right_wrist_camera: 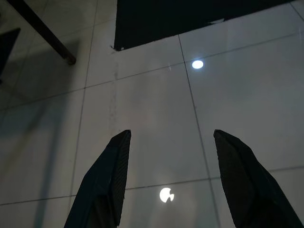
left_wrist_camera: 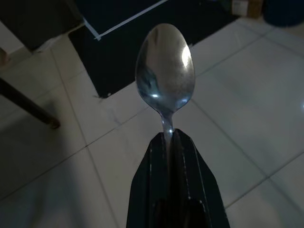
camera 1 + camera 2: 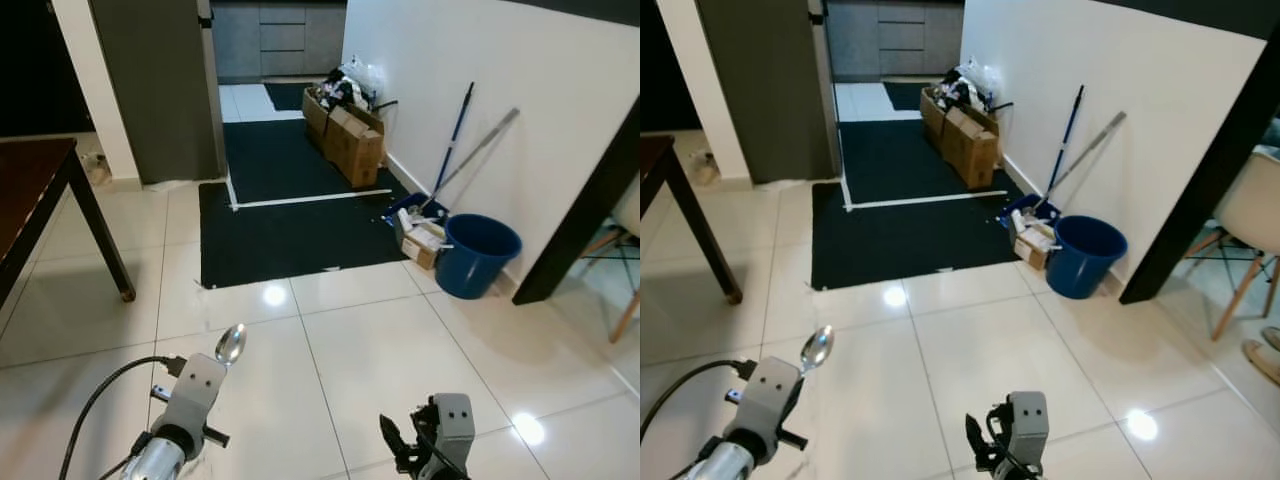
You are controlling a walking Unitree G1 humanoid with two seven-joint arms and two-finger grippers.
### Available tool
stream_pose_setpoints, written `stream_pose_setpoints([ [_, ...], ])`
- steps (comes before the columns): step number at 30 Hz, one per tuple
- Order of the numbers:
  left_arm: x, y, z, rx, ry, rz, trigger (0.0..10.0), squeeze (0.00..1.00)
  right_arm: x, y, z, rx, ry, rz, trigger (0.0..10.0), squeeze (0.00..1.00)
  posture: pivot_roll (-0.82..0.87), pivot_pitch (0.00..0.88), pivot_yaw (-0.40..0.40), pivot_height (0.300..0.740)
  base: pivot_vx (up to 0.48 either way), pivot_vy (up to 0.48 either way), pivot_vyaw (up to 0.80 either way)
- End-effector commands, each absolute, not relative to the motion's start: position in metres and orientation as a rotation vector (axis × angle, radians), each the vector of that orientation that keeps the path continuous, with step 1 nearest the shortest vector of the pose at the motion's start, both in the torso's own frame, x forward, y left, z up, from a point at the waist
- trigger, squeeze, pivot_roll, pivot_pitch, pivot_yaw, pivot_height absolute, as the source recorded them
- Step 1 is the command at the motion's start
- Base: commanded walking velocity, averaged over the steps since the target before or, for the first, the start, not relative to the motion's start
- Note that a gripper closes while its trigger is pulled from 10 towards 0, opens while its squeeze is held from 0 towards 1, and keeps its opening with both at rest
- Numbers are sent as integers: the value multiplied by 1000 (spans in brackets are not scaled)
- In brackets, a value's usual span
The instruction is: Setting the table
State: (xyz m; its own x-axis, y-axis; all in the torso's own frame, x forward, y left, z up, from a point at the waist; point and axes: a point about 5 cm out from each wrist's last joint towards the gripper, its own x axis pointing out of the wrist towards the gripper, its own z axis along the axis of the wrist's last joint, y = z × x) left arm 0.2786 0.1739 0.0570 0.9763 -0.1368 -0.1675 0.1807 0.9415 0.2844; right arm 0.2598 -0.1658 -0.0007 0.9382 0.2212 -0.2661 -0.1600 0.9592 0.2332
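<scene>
Left pincer [image 2: 172,142] clamps spoon [image 2: 165,71]; right pincer [image 1: 168,180] apart; table [image 3: 30,185], bucket [image 3: 478,255] ahead.

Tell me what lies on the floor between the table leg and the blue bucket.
Between the table leg and the blue bucket lie bare white tiles and the black mat, seen in both eye views.
</scene>
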Motion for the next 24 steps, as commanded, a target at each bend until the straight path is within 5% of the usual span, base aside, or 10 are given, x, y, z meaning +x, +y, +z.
stream_pose_setpoints([
  [1, 274, 177, 52, 311, 166, -161, 10000, 0, 258, -165, -1, 217, 295, 200, 10000, 0, 70, 51, 43, 740, 480, 0, 0],
  [16, 274, 177, 52, 310, 164, -163, 10000, 0, 257, -162, 0, 212, 286, 221, 10000, 0, 70, 54, 44, 740, 480, 0, 690],
  [24, 275, 176, 52, 308, 163, -164, 10000, 0, 258, -163, 1, 231, 277, 223, 10000, 0, 67, 53, 44, 740, 480, 0, 0],
])
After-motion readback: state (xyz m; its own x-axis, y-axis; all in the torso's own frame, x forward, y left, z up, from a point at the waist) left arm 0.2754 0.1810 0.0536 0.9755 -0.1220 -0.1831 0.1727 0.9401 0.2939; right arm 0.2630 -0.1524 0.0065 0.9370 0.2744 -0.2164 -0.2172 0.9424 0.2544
